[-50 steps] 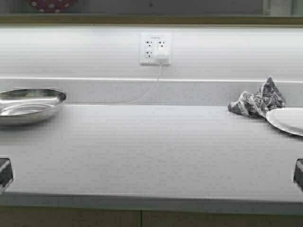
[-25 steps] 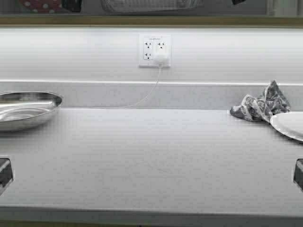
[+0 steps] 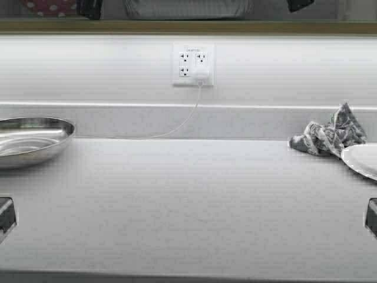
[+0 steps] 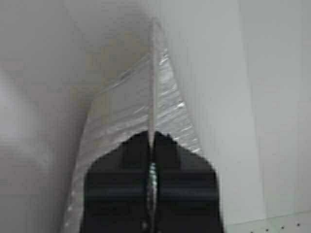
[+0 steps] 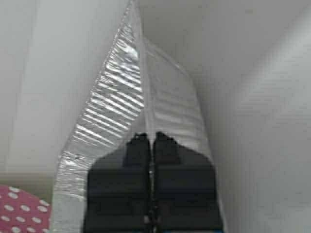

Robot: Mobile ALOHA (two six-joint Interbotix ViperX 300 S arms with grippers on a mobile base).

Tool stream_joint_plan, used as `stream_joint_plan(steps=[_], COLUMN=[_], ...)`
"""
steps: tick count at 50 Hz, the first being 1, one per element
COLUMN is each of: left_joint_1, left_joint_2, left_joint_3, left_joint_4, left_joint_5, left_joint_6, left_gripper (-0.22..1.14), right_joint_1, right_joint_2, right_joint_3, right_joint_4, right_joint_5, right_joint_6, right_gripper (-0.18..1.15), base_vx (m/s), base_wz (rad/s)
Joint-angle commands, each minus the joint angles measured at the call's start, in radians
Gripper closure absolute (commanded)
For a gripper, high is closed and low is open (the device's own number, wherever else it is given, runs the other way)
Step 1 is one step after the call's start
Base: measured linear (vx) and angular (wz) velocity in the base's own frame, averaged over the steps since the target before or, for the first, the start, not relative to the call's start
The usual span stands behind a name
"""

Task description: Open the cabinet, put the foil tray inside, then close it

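The foil tray (image 3: 187, 8) shows at the top edge of the high view, above the cabinet's olive bottom edge (image 3: 188, 26). My left gripper (image 3: 89, 7) and right gripper (image 3: 298, 5) hold it at its two ends. In the left wrist view my left gripper (image 4: 152, 138) is shut on the tray's rolled rim (image 4: 152, 73), with ribbed foil (image 4: 121, 111) on both sides and white cabinet walls (image 4: 214, 73) around it. In the right wrist view my right gripper (image 5: 150, 138) is shut on the rim of the tray (image 5: 109, 107) in the same way.
A round steel bowl (image 3: 29, 140) sits on the grey counter (image 3: 188, 200) at the left. A patterned cloth (image 3: 327, 137) and a white plate (image 3: 360, 159) lie at the right. A wall outlet with a white cord (image 3: 193, 65) is behind. A red dotted item (image 3: 50, 6) sits beside the tray.
The robot has moved forward: the counter and bowl shift down and outward in the high view. The tray and both grippers have come into view at the top edge.
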Motion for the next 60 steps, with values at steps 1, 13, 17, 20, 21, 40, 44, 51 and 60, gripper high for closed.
stream_joint_plan(steps=[1,13,17,20,21,40,44,51,60], left_joint_1=[-0.006,0.002,0.012,0.018,0.02,0.063,0.069,0.071,0.023], left_joint_2=[-0.026,-0.043,-0.051,-0.057,-0.06,-0.112,-0.137,-0.183,-0.282], left_joint_3=[0.0,0.04,0.049,0.052,0.054,0.098,0.12,0.152,0.183], left_joint_4=[-0.014,-0.143,-0.175,-0.189,-0.192,-0.21,-0.202,-0.175,-0.152], left_joint_5=[-0.018,-0.031,-0.037,-0.037,-0.038,-0.049,-0.095,-0.106,0.091], left_joint_6=[-0.002,0.014,0.048,0.072,0.08,0.101,0.118,0.213,0.479], left_gripper=[0.89,0.58,0.33,0.16,0.11,0.02,0.04,0.39,1.04], right_joint_1=[0.003,0.002,0.002,-0.006,-0.008,-0.032,-0.031,-0.025,0.026], right_joint_2=[-0.014,-0.018,-0.023,-0.023,-0.023,-0.046,-0.071,-0.133,-0.212], right_joint_3=[-0.005,0.0,0.009,0.006,0.006,0.023,0.034,0.061,0.098], right_joint_4=[0.002,0.003,0.008,0.012,0.012,0.003,-0.015,-0.035,-0.037], right_joint_5=[-0.002,-0.035,-0.063,-0.064,-0.064,-0.064,-0.064,-0.063,-0.043], right_joint_6=[0.003,-0.002,0.002,0.0,0.0,-0.009,-0.029,-0.118,-0.402], right_gripper=[0.89,0.41,0.14,0.0,-0.02,0.0,0.02,0.28,1.07], base_vx=[0.03,0.02,0.01,0.01,0.01,0.0,0.0,0.0,0.0], base_wz=[-0.01,0.0,0.0,0.01,0.0,0.0,0.0,0.0,0.0])
